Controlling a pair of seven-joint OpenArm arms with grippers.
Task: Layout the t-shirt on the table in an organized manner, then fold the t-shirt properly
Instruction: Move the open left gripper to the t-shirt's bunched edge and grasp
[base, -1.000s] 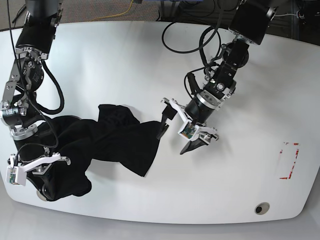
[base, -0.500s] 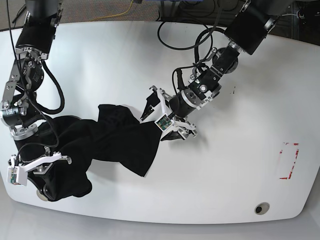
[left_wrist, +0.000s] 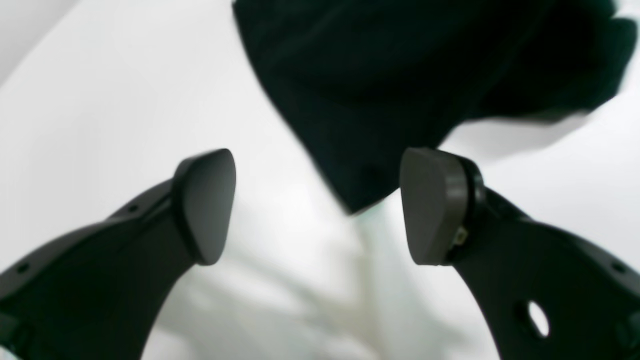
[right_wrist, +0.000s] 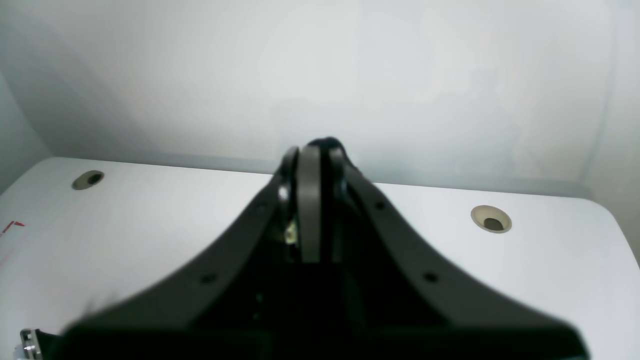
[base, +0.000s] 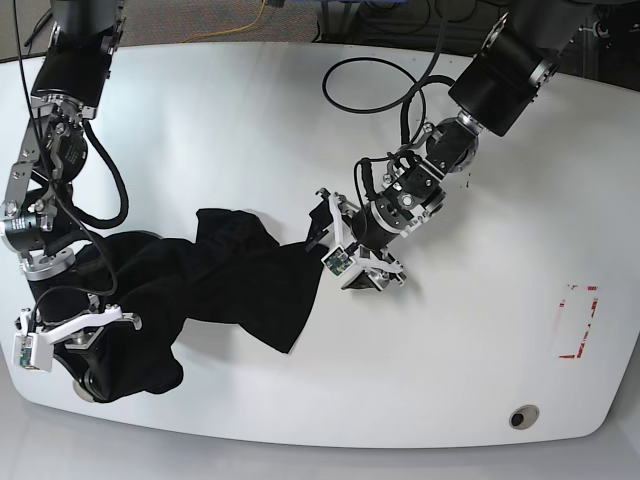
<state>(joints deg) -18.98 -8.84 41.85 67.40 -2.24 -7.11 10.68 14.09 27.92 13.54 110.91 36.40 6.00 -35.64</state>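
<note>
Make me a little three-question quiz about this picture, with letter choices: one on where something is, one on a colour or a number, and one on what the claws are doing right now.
1. Where does the t-shirt lie on the table in the base view?
A. Far right, by the red mark
B. Left and lower-middle
C. Top edge only

2. What colour is the rectangular outline mark on the table?
A. Blue
B. Green
C. Red

3. How is the left gripper at this moment?
A. Open, with a corner of the t-shirt just ahead of its fingers
B. Shut on the t-shirt
C. Shut on nothing

Answers:
1. B, the black cloth spreads from the left edge toward the middle.
2. C, the outline near the right edge is red.
3. A, the left wrist view shows a wide gap between the fingers, cloth beyond them.
</note>
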